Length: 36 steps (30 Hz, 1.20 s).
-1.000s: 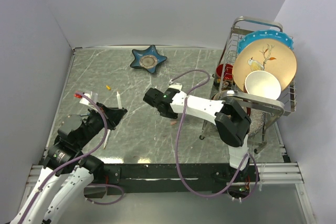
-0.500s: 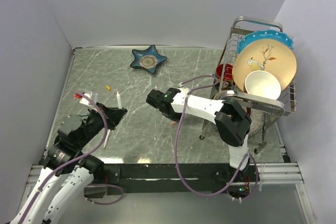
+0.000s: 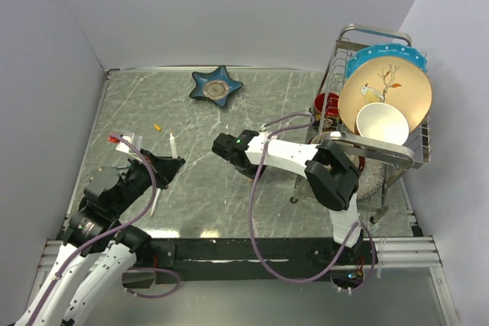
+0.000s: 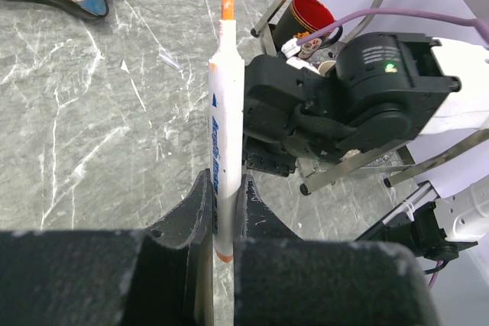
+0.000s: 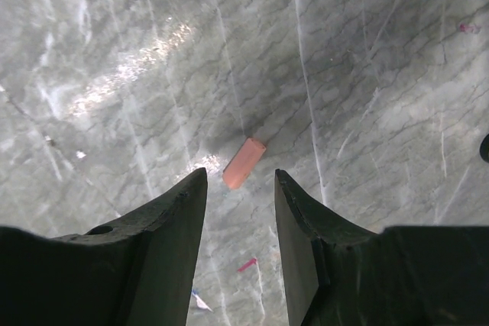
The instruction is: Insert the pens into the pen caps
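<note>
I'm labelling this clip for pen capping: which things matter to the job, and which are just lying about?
Job: pen in the left claw; likely second pen beside the left arm; red-orange cap under the open right claw; yellow cap.
Lying about: star dish; dish rack with plates, bowl, red cup.

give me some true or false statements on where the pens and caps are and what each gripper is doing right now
1. The left gripper is shut on a white pen. True.
2. The right gripper holds the red-orange cap. False: its jaws stand open, and the cap lies on the table in line with the gap, not gripped.
3. A yellow cap lies on the table near the second pen. True.
4. Both pens lie in the star-shaped dish. False: one is in the left gripper, and the other lies on the table, apart from the dish.
</note>
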Available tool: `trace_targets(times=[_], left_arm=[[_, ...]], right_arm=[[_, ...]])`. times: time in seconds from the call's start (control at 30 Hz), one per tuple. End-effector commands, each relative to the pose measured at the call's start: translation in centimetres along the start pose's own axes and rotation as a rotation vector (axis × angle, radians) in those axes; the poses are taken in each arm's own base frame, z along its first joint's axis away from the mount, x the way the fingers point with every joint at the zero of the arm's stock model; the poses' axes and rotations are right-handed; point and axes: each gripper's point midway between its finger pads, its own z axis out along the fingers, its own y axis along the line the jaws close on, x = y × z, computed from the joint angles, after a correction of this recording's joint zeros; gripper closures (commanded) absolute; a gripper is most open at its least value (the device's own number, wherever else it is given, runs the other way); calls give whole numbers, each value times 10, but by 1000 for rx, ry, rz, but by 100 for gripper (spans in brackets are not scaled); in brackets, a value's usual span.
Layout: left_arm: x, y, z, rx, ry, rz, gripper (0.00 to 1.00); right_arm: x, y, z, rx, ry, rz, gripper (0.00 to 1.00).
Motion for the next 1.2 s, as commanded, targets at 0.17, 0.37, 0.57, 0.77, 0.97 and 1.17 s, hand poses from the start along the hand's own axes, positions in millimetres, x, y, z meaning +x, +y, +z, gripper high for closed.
trace_targets(times=[0.17,0.37,0.57,0.77,0.97,1.17], left_arm=[[-11,-7,-2,19,-35,3,99],[-11,-7,-2,19,-35,4,99],[-11,-7,-3,20,-36,4,99],[-12,-7,-3,21,-41,3,99],[-12,-7,-3,19,-38,4,99],[-11,-6,-2,15,-37,2,99]], right_arm=[[4,-2,14,30,-15,26,51],[9,-1,23,45,-8,13,52],[14,-4,29,60,-3,12,52],[18,-6,39,74,7,-1,52],[21,5,42,12,11,-76,68],[26,33,33,-192,22,-295,71]])
